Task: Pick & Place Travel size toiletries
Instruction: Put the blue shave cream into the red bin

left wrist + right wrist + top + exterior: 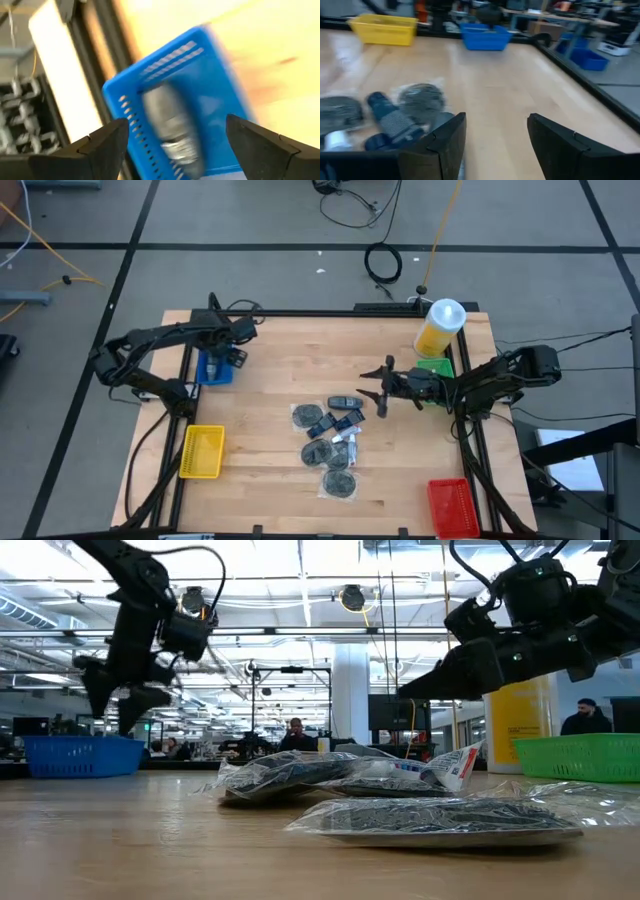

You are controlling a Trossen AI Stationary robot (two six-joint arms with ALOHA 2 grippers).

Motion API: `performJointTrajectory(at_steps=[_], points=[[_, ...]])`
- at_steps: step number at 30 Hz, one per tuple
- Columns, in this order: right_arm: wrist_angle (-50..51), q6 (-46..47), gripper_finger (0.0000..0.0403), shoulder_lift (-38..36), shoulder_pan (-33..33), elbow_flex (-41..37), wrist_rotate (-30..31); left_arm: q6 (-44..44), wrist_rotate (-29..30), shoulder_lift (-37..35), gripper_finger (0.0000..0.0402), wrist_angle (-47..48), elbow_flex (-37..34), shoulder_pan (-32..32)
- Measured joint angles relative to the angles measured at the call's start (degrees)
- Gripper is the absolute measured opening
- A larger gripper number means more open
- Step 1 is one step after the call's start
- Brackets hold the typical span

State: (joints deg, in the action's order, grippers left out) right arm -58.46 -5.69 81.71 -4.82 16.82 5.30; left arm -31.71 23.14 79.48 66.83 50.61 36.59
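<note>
Nearest the low camera, a clear bag with a dark bundle (440, 817) is seen lying flat. The toiletries (345, 442) are found in the pile at the table's centre, just beside the right gripper (383, 392), whose fingers are half open above the table. The left gripper (175, 145), open wide, is held over the blue bin (214, 369).

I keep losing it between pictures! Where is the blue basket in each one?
High view: the blue basket sits at the table's left side, under the left gripper.
Low view: far left, at the table's far edge.
Left wrist view: centre, a grey item lying inside it.
Right wrist view: far across the table, near the top.
Shared landmark: the yellow basket, also in the right wrist view.
</note>
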Motion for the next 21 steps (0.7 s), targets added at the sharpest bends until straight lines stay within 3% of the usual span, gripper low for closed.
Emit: performJointTrajectory(at_steps=[4, 9, 16, 21], points=[[2.6, 1.9, 0.0205, 0.0, 0.0, 1.0, -9.4, 1.5, 0.1, 0.0, 0.0317, -5.5, 1.5, -5.4], [15.1, 5.1, 0.0205, 0.0, 0.1, 6.1, -20.4, 4.2, 0.0, 0.0, 0.0321, -19.6, 1.5, -13.4], [39.5, -1.2, 0.0205, 0.0, 4.6, 15.3, -22.1, 11.0, -0.1, 0.0, 0.0313, -49.0, -2.4, -25.1], [44.3, -6.9, 0.0205, 0.0, 8.9, 16.3, -22.0, 14.1, -0.2, 0.0, 0.0316, -73.9, -10.2, -32.4]])
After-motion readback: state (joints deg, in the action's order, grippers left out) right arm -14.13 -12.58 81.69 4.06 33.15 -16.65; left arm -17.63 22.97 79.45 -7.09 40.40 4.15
